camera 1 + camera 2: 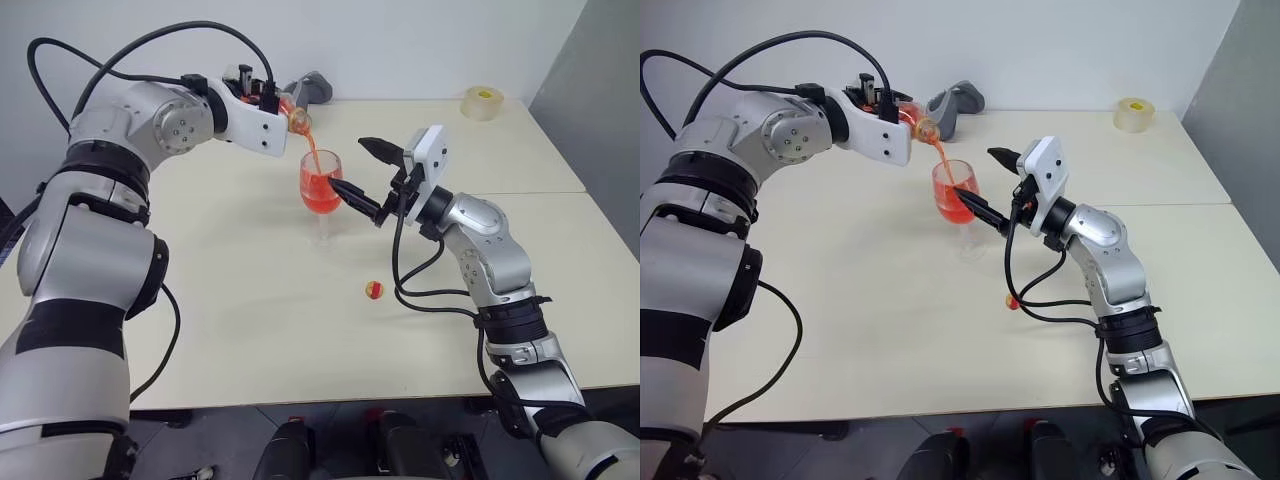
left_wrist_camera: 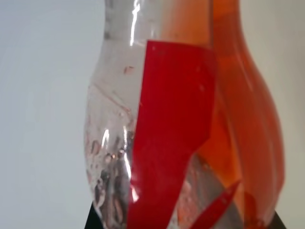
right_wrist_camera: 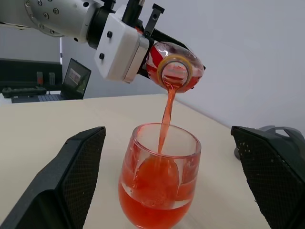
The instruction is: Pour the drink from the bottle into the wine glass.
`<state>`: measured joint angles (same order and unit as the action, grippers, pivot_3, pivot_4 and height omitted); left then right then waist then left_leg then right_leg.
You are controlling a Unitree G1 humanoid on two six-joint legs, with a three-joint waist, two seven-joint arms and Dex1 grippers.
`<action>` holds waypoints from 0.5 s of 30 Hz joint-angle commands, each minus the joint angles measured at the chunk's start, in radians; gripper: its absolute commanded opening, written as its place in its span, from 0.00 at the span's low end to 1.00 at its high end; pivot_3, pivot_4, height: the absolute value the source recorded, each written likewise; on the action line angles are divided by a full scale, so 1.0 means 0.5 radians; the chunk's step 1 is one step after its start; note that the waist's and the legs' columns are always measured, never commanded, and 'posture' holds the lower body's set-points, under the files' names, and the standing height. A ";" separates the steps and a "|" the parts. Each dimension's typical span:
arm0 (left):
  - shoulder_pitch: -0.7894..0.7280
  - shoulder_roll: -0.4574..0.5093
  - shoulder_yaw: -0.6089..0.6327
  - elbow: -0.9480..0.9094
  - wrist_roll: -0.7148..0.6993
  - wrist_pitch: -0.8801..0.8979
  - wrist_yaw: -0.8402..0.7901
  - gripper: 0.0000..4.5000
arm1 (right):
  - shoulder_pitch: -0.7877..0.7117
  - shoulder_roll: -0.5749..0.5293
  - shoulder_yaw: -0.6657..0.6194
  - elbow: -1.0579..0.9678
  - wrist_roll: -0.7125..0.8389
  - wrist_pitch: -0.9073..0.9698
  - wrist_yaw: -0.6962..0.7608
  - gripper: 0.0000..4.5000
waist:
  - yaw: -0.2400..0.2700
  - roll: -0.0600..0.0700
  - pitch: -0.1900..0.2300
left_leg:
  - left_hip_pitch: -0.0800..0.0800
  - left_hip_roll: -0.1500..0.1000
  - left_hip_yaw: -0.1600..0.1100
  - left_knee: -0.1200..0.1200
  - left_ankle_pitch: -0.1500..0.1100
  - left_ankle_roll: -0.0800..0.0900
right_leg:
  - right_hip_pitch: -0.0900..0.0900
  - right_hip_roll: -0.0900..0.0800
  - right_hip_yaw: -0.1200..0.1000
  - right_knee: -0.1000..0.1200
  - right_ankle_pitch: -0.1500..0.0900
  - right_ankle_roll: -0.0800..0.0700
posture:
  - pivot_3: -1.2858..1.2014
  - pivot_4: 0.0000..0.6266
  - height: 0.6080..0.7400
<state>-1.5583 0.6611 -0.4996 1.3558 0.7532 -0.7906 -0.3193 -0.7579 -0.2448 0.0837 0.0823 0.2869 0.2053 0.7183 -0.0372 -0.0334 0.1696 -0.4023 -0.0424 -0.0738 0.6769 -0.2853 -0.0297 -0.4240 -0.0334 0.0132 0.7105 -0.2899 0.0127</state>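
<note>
My left gripper (image 1: 276, 102) is shut on the small clear bottle (image 1: 293, 116), which is tipped mouth-down over the wine glass (image 1: 321, 186). A thin stream of the red drink (image 3: 166, 119) runs from the bottle's mouth (image 3: 174, 71) into the glass bowl (image 3: 159, 181), which is about half full. The glass stands upright on the table. My right gripper (image 1: 350, 166) is open, its black fingers (image 3: 71, 176) pointing toward the bowl from the right with a gap to the glass. In the left wrist view the bottle (image 2: 181, 119) sits close up with red drink inside.
A small red-and-yellow cap (image 1: 373, 290) lies on the cream table (image 1: 250, 330) in front of the glass. A grey curved object (image 1: 958, 103) sits at the back behind the bottle. A roll of tape (image 1: 483, 102) rests at the far right corner.
</note>
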 commanded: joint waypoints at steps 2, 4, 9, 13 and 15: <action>0.028 -0.054 0.309 -0.006 -0.389 0.093 -0.345 0.25 | -0.031 -0.012 -0.022 -0.042 -0.007 -0.040 -0.003 1.00 | -0.010 0.000 0.000 | 0.000 0.000 0.000 0.000 0.000 0.000 | 0.000 0.000 0.000 0.000 0.000 0.000 | 0.52 0.24 1.00; 0.067 -0.085 0.428 -0.019 -0.534 0.143 -0.518 0.25 | -0.028 -0.011 -0.022 -0.047 -0.006 -0.036 -0.010 1.00 | -0.012 0.000 0.000 | 0.000 0.000 0.000 0.001 0.000 0.000 | 0.000 0.000 0.000 0.001 0.000 0.000 | 0.52 0.24 1.00; 0.136 -0.124 0.636 -0.064 -0.785 0.292 -0.744 0.25 | -0.012 -0.004 -0.016 -0.071 -0.001 -0.028 -0.014 1.00 | -0.030 0.000 0.000 | 0.000 0.000 -0.001 0.002 0.000 0.000 | 0.000 0.000 -0.001 0.001 0.000 0.000 | 0.52 0.24 1.00; 0.150 -0.159 0.869 -0.108 -1.038 0.521 -0.822 0.25 | 0.015 0.003 -0.008 -0.128 0.011 -0.003 -0.024 1.00 | -0.036 0.000 0.000 | 0.000 0.001 -0.002 0.002 0.000 0.000 | 0.000 0.000 -0.001 0.002 0.000 0.000 | 0.52 0.24 1.00; 0.176 -0.165 0.998 -0.143 -1.180 0.672 -0.833 0.25 | 0.040 0.011 -0.006 -0.182 0.026 0.026 -0.036 1.00 | -0.039 0.000 0.000 | 0.000 0.001 -0.002 0.002 0.000 0.000 | 0.000 0.000 -0.001 0.002 0.000 0.000 | 0.52 0.24 1.00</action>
<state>-1.4587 0.5675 -0.0619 1.3331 0.2377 -0.5006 -0.7352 -0.7377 -0.2403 0.0839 0.0519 0.2887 0.2144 0.7094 -0.0566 -0.0334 0.1696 -0.4025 -0.0420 -0.0748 0.6781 -0.2853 -0.0298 -0.4241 -0.0336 0.0128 0.7117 -0.2900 0.0127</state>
